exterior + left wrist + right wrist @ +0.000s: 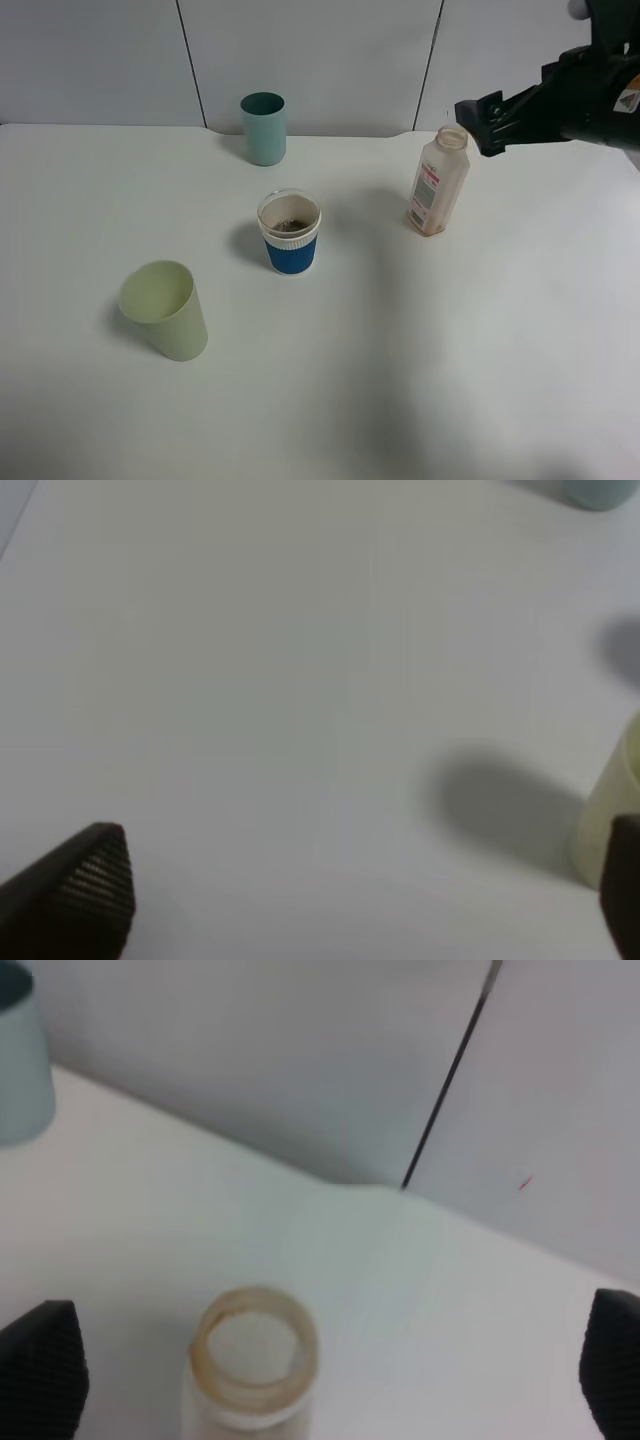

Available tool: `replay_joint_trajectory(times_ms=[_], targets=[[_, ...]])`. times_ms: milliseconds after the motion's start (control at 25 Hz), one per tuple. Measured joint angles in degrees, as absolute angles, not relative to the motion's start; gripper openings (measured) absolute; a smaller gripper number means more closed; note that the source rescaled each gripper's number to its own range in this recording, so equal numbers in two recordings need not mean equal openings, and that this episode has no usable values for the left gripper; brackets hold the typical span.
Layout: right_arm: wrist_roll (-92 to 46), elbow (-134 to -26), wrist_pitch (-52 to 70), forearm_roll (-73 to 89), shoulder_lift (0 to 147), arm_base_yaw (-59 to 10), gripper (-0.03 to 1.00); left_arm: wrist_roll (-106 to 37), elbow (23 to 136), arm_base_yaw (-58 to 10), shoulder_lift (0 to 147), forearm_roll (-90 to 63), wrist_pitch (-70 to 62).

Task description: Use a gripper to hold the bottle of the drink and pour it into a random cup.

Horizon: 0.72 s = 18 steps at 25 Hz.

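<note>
The clear bottle (438, 183), uncapped, with a white and red label, stands upright on the white table right of centre. Only a thin brown trace shows at its base. The blue-sleeved cup (290, 233) stands left of it at mid-table, with brown drink inside. My right gripper (481, 125) hovers open just right of the bottle's neck and above it, not touching. In the right wrist view the bottle's mouth (255, 1348) lies between the wide-apart fingertips (42, 1362), nearer this one. My left gripper (360, 890) is open and empty over bare table; it is out of the exterior view.
A tall teal cup (264, 127) stands at the back near the wall. A pale green cup (166, 309) stands at the front left and shows at the edge of the left wrist view (612, 810). White wall panels run behind the table (450, 350).
</note>
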<state>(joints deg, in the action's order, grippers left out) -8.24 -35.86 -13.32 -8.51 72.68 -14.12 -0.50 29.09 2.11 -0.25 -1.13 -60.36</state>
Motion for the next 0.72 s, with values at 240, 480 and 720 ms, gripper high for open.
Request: replay_joint_trajectory(times_ms=[240,480,720], targets=[[-8.6,-35.9,-5.0,-11.8,64.7,-10.3,1.0,-0.5,29.1,2.1,-0.3,-1.1,-60.4],[0.0,-35.8,2.8,-16.3,53.3,-2.1,1.0,-0.5,29.1,2.1,-0.3,-1.1,-60.4],[0.0,-35.8,12.3,-13.7,40.4,3.6,1.0,-0.5,29.1,2.1,-0.3,-1.1,-60.4]])
